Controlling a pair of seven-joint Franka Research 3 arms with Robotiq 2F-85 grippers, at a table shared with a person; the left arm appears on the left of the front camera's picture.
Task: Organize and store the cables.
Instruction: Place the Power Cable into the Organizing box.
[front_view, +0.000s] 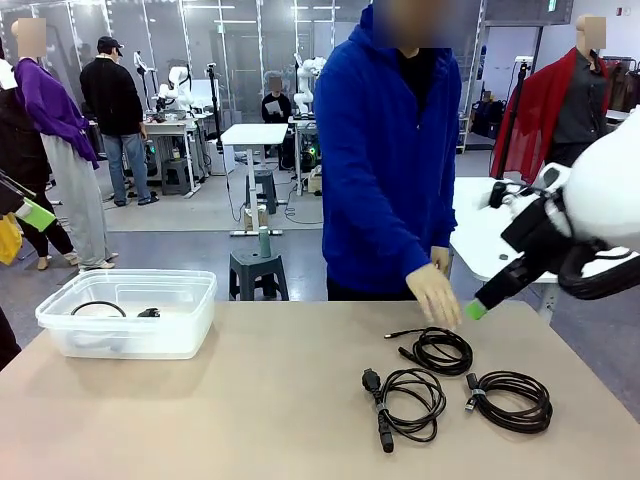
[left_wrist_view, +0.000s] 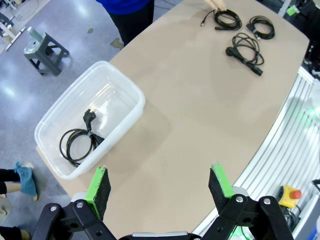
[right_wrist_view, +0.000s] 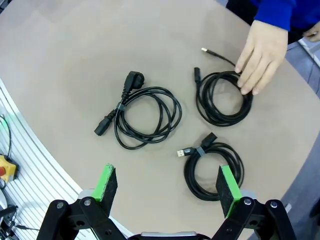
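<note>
Three coiled black cables lie on the table's right part: a power cord (front_view: 408, 400) (right_wrist_view: 147, 117), a far coil (front_view: 443, 350) (right_wrist_view: 222, 97) and a USB coil (front_view: 512, 398) (right_wrist_view: 214, 170). The person's hand (front_view: 435, 295) (right_wrist_view: 260, 55) rests its fingers on the far coil. My right gripper (front_view: 478, 308) (right_wrist_view: 167, 187) hangs open above these cables, holding nothing. Another coiled cable (left_wrist_view: 80, 142) (front_view: 98, 307) lies inside the clear plastic bin (front_view: 130, 335) (left_wrist_view: 127, 87) at the table's left. High over the table, my left gripper (left_wrist_view: 160, 182) stands open and empty, with the bin below it.
A grey stool (front_view: 258, 268) (left_wrist_view: 44, 47) stands on the floor beyond the table's far edge. A red stop button (left_wrist_view: 291, 195) sits off the table's near side. A white table (front_view: 480, 230) stands at the far right. Bare tabletop lies between bin and cables.
</note>
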